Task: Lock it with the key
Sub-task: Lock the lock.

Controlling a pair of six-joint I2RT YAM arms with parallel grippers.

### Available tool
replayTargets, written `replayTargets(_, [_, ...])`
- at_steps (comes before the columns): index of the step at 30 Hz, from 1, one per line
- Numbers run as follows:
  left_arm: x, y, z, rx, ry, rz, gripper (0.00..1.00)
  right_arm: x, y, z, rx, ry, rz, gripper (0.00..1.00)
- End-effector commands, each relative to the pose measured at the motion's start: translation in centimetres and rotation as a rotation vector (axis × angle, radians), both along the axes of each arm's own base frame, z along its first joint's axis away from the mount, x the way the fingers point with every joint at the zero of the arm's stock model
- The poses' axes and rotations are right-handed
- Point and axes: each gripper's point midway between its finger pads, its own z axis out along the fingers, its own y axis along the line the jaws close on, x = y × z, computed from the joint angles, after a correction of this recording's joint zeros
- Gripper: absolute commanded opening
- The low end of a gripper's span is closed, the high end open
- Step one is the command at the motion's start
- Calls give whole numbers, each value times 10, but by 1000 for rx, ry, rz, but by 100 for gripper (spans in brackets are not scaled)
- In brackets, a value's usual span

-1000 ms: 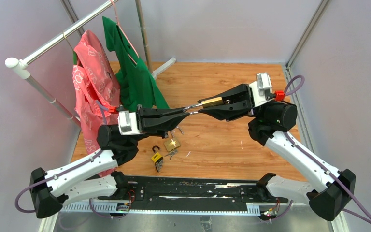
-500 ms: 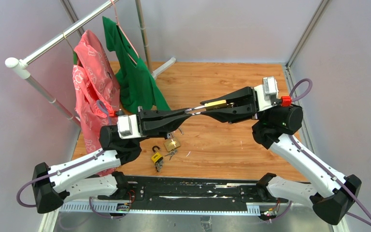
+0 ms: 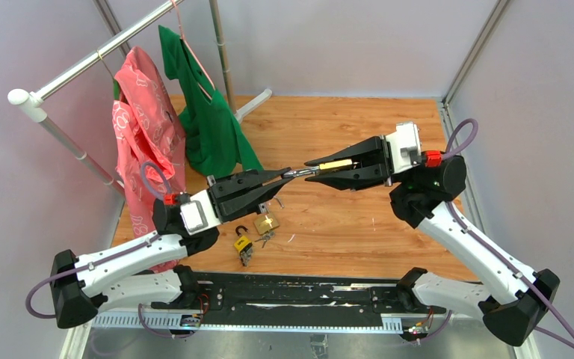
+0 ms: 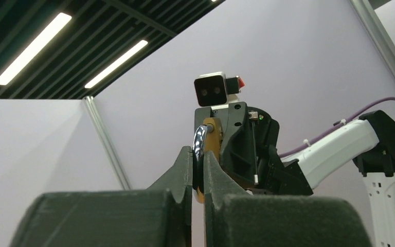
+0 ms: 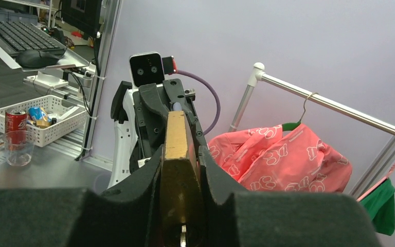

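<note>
While the right end effector grips the body of a brass padlock between narrowly parted fingers, the left end effector is pinched fully closed on the padlock's silver shackle. The two end effectors meet tip to tip in the air above the counter, with the padlock spanning the gap between them. In the right wrist view, a sliver of silver metal shows at the end of the padlock nearest that camera; I cannot tell whether it is a key. Below the left end effector, a second brass padlock lies on the counter. A yellow-and-black padlock lies just beside it, with a small bunch of keys close by.
</note>
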Motion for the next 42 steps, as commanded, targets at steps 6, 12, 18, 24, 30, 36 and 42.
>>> replayTargets(6, [-47,-65,-89,407,126,-354,0,58,52,-122,-361,313,-49,0])
replayTargets(12, [-44,-71,-122,559,251,-402,0,63,35,-80,-282,275,-121,0])
replayTargets(18, [-48,-80,-122,560,175,-432,0,63,50,-78,-276,274,-79,0])
replayTargets(24, [-41,-93,-136,583,174,-424,0,63,62,-71,-266,254,-63,0])
replayTargets(30, [-32,-107,-148,616,259,-436,0,56,64,-66,-285,229,-50,0])
replayTargets(36, [-21,-122,-169,691,338,-471,0,53,60,-72,-339,224,-78,0])
replayTargets(42, [-22,-137,-173,724,363,-527,0,59,55,-96,-429,218,-133,0])
